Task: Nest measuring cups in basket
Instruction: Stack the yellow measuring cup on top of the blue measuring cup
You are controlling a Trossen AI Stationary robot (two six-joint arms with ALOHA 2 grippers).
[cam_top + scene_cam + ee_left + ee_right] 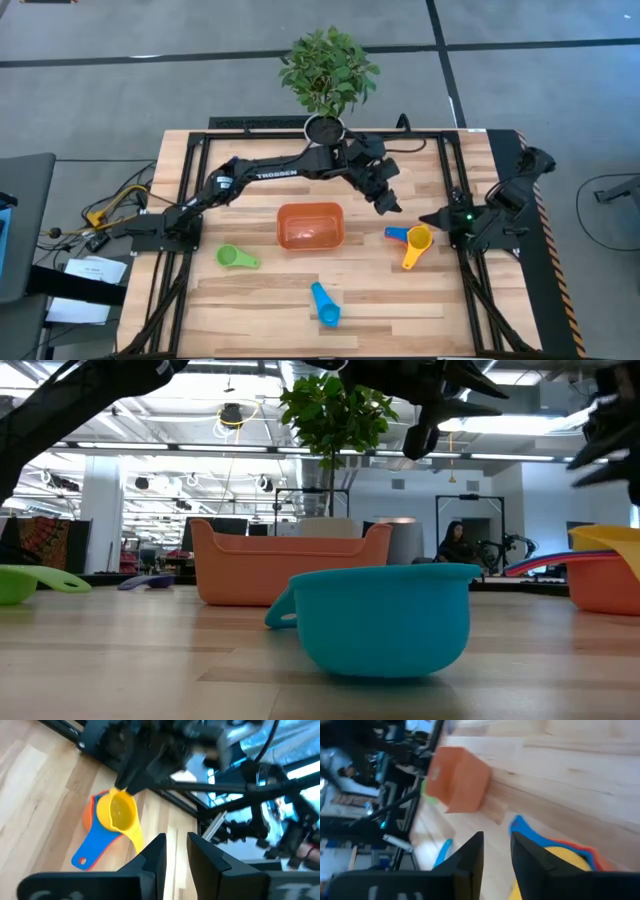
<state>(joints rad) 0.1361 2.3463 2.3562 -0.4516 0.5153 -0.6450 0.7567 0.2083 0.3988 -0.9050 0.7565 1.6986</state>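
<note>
The shallow orange plastic basket (310,224) sits mid-tabletop (260,300); green plastic measuring cup (236,257) left, stacked yellow, blue and orange cups (413,243) right, light blue cup (325,303) in front.

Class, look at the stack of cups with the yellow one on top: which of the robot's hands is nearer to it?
The right hand is nearer, right beside the yellow-topped stack on its basket-far side. The left hand hangs farther off, between the stack and the orange basket.
</note>
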